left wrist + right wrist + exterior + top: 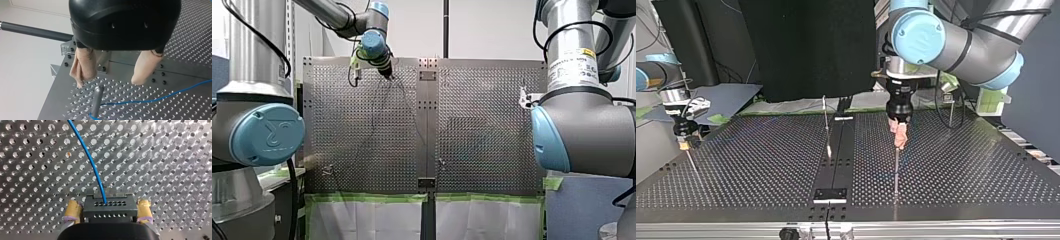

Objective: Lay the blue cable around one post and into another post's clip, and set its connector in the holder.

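Observation:
In the left wrist view my left gripper [110,82] stands open, its beige-padded fingers [83,67] empty above the plate. Just ahead of them a metal post [96,100] stands upright, and the blue cable [155,100] wraps its base and runs off to one side. In the right wrist view the black connector [108,206] lies between my right gripper's [108,207] yellow pads [72,210], which flank it with narrow gaps. The cable [87,157] curves away from the connector over the plate. In the top view my left gripper [898,132] hovers over a thin post [896,167].
The perforated table [961,165] has a dark centre strip [836,165]. A second thin post [826,125] stands near that strip and another [951,107] at the back. My right gripper [683,142] is at the table's edge at the top view's left.

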`<state>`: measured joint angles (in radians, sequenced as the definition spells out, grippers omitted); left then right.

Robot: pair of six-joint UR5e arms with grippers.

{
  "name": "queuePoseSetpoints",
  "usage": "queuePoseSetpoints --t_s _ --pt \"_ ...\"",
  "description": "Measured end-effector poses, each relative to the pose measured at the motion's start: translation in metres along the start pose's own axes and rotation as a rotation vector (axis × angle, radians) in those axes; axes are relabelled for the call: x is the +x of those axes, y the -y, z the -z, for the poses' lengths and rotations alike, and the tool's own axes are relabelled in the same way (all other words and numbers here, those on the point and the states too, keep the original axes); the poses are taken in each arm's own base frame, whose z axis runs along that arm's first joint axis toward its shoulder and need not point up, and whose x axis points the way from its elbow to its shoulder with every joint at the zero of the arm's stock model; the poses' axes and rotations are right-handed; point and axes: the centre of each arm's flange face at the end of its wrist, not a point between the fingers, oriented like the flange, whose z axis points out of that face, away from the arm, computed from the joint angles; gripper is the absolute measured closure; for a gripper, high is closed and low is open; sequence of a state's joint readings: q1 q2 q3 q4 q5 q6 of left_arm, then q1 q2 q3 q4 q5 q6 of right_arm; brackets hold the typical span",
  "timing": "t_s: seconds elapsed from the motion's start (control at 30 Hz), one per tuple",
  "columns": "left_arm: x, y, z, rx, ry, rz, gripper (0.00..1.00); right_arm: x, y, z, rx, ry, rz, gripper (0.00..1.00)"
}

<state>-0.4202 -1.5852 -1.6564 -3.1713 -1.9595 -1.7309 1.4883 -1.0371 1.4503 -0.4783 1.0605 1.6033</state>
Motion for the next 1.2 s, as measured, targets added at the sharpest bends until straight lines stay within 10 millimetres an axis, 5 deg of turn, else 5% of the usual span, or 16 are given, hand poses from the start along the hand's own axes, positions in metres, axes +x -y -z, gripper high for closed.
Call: queuePoseSetpoints --t_s 0.57,1.2 --pt "0.071 0.000 0.012 0.021 -0.006 -0.013 0.02 0.003 0.000 -0.001 0.001 -0.005 -0.001 0.01" --pt "0.221 -0.013 0.008 0.046 -0.172 -0.109 0.02 0.002 0.003 -0.002 0.004 0.001 0.000 0.01"
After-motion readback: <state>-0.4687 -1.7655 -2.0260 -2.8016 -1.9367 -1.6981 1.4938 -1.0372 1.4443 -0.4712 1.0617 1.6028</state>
